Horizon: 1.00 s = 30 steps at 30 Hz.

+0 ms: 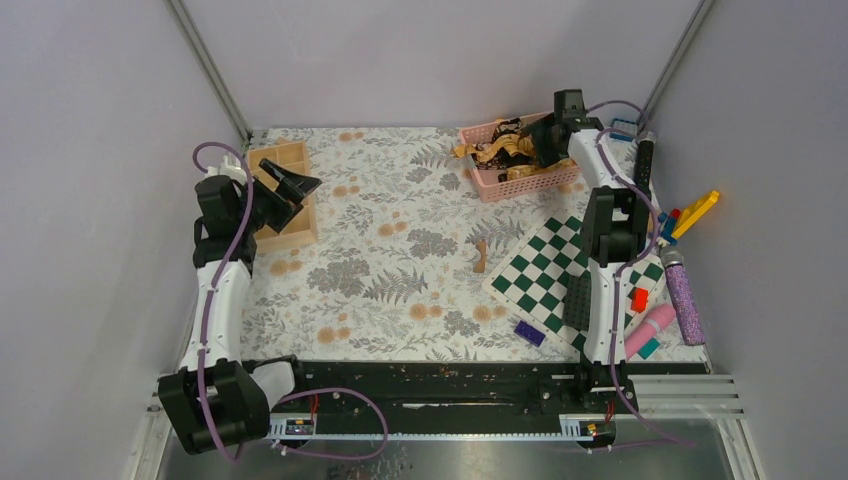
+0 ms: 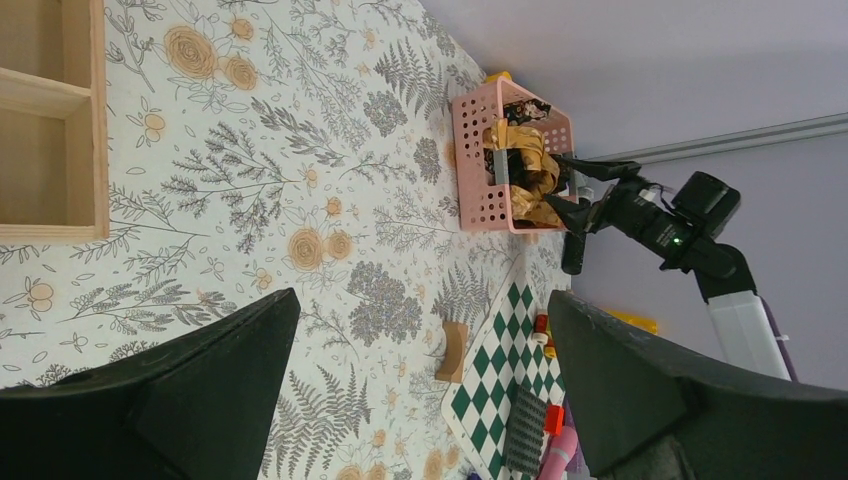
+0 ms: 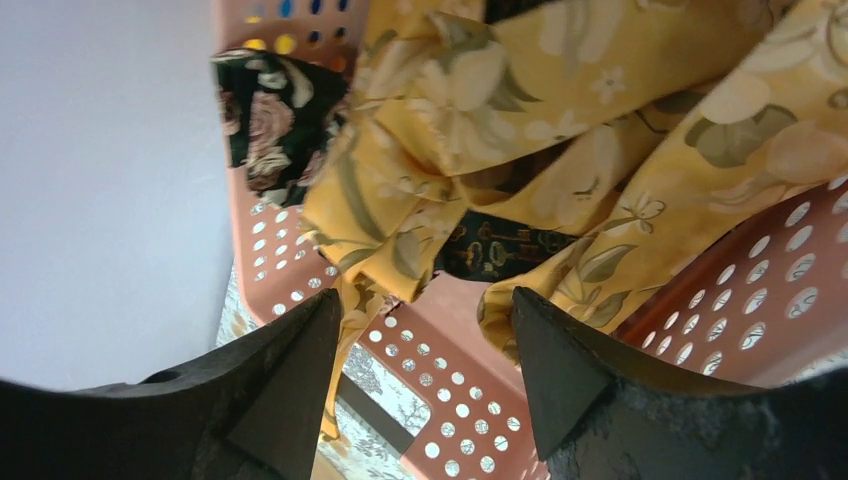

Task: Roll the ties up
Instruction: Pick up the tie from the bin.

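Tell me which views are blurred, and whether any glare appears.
Top view: even soft light, sharp, no strong glare. Left wrist view: left gripper's fingers dark and soft, pink basket sharp. Right wrist view: right gripper's fingers blurred, yellow tie close and fairly sharp.

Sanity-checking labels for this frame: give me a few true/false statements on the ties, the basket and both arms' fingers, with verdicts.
1. The ties lie in the pink basket. True.
2. The right fingers are clamped on the golden tie. False: they stand open with nothing between them.
3. The left fingers are open and empty. True.
4. A rolled tie lies on the checkered board. False: no tie is on it.
5. The wooden tray sits by the right arm. False: it is by the left arm.
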Available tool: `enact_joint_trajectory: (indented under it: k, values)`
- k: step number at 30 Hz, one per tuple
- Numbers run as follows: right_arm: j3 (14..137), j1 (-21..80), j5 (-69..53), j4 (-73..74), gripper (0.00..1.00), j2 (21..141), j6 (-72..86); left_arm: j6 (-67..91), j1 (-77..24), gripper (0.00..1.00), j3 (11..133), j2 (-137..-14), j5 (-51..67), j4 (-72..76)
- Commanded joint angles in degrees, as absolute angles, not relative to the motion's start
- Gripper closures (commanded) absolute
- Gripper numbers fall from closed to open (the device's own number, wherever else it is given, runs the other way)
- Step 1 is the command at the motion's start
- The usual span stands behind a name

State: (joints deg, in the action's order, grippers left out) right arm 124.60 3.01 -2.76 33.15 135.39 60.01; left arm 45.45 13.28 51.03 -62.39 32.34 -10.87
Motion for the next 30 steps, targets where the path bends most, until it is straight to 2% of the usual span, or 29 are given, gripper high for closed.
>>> enact_joint_trajectory:
  k: [1,6,10,18,23,28,30]
  values:
    - [119.5,3.4,-4.0,25.9,0.30,134.0,73.6,44.7,12.7,0.01,53.1,-62.6,32.9,-9.2]
    - [114.2,3.4,-2.4,20.0,0.28,133.3,81.4,44.7,12.2,0.01,53.2,-62.8,33.0,-9.2]
    - [115.1,3.4,-4.2,17.6,0.27,135.8,84.4,44.6,12.1,0.01,53.4,-63.0,33.2,-9.2]
    - [110.4,3.4,-2.1,9.7,0.29,133.3,84.9,44.6,11.7,0.01,53.6,-63.8,33.5,-9.3]
    - [114.7,3.3,-4.5,10.9,0.29,136.7,86.3,44.6,11.3,0.01,54.2,-64.3,33.6,-9.2]
    - [117.0,3.3,-4.8,10.9,0.36,138.2,86.4,44.6,11.2,0.01,54.2,-64.1,33.8,-9.2]
    - [117.4,3.2,-4.0,11.0,0.41,138.2,85.8,44.6,11.1,0.01,54.0,-64.1,33.7,-9.2]
